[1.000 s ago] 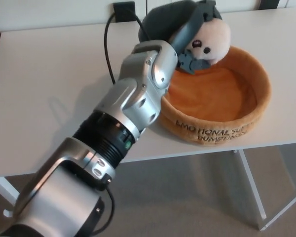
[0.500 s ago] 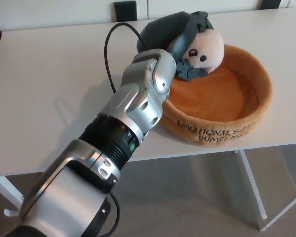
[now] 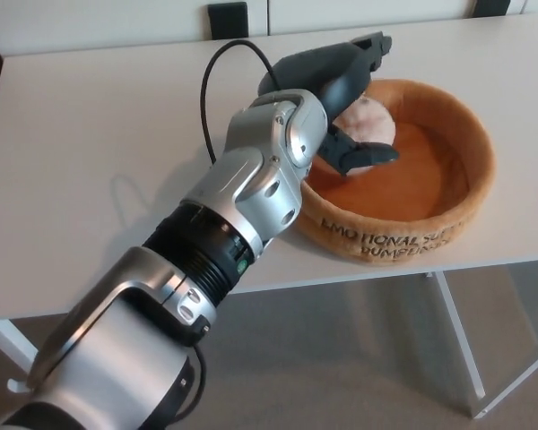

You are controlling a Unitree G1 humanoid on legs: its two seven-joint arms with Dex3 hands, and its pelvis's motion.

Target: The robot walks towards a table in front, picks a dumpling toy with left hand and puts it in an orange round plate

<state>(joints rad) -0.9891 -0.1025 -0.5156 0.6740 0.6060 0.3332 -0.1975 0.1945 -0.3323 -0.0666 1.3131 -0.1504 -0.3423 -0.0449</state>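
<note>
**A:** Starting on the left: the robot's left arm (image 3: 224,233) sweeps up from the bottom corner, silver shell and black joint rings, crossing the front edge of the white table (image 3: 90,152). A black cable (image 3: 208,98) loops up off the forearm over the tabletop.

**B:** And at the end of it?

**A:** The left hand (image 3: 341,98), black, hanging over the back-left rim of the orange round plate (image 3: 466,193). The upper fingers (image 3: 363,49) reach out above the toy, the thumb pokes forward below it, and there's a clear gap between them. It's spread, gripping nothing.

**B:** So where's the dumpling toy?

**A:** The dumpling toy (image 3: 369,125) is inside the plate, a pale cream lump resting on the orange floor against the back-left wall, partly hidden behind the hand. I can't tell whether a finger brushes it.

**B:** Anything further right?

**A:** The plate's soft wall, dark lettering on its front, sitting near the table's front edge. Below that, the white table leg (image 3: 457,340) over grey floor. The right hand isn't showing.
</note>
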